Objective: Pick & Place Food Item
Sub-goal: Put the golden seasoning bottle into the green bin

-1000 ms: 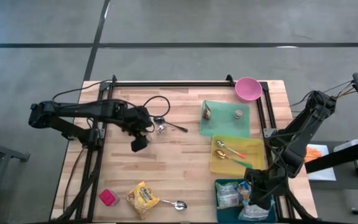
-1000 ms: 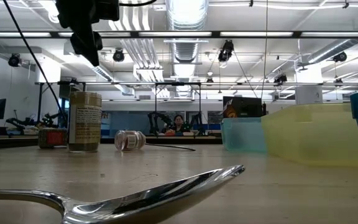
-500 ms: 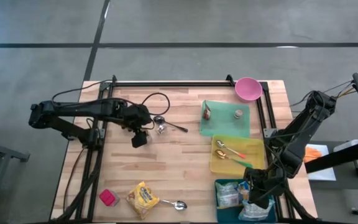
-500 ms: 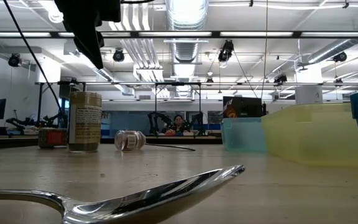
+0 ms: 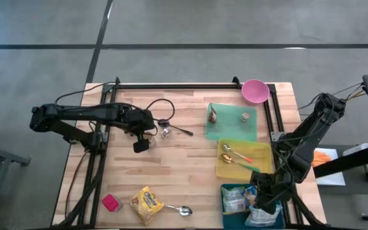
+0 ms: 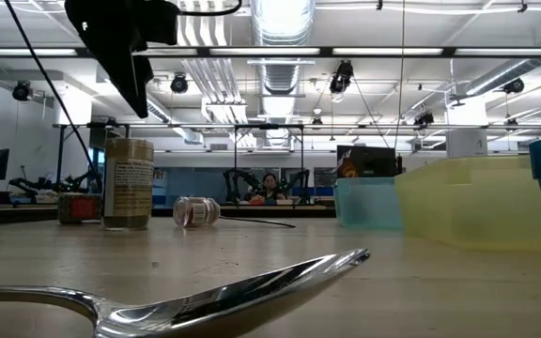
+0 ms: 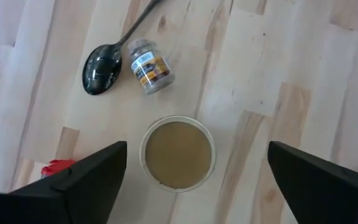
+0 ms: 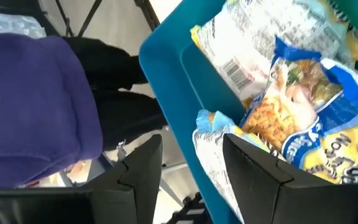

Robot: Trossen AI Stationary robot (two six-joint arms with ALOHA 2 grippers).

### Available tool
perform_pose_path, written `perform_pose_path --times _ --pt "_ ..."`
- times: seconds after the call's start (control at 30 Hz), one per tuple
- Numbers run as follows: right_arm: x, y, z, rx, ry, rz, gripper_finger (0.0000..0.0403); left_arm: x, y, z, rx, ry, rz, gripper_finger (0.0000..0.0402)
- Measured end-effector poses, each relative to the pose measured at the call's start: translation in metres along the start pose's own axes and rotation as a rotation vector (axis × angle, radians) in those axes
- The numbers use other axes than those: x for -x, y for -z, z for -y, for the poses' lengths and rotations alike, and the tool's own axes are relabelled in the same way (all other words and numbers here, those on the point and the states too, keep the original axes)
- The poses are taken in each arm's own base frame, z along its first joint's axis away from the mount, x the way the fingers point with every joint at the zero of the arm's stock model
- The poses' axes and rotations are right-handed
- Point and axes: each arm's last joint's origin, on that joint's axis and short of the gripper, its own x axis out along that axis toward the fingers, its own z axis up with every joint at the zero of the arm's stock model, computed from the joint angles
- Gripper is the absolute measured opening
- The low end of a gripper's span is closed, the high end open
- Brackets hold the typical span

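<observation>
A: Jar [image 7: 178,153] stands upright on the table [image 5: 190,166], straight beneath the left gripper [image 7: 194,177], fingers spread wide, holding nothing.

B: Best drop plumb, straddling its rim evenly. Right gripper [image 8: 191,165]?

A: Half-open, holding something, over the blue bin [image 8: 185,93].

B: Only the wrist view shows the jar's top; overhead, the gripper hides it.

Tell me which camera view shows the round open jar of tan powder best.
The left wrist view: the round open jar of tan powder sits centred, seen straight down between the wide-open left gripper. The low view shows only its labelled side. In the high view the left gripper hides it. The right wrist view misses it.
</observation>
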Motion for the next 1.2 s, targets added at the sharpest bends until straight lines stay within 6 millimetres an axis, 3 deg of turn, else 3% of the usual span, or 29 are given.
perform_pose_path --times 0.43,0.83,1.03,1.2 --pt "0.000 -0.002 0.000 0.005 0.000 0.065 0.0165 -0.031 0.004 0.001 -0.068 -0.005 -0.120 0.0376" --pt "0.000 -0.004 0.000 -0.003 -0.003 0.071 0.0165 -0.032 0.005 0.001 -0.088 -0.002 -0.135 0.0376" --pt "0.000 -0.004 0.000 -0.005 -0.002 0.071 0.0165 -0.015 0.009 -0.005 0.036 -0.007 -0.062 0.0376" --pt "0.000 -0.005 0.000 -0.007 -0.002 0.075 0.0165 0.009 0.029 -0.009 0.100 0.022 0.085 0.0376"
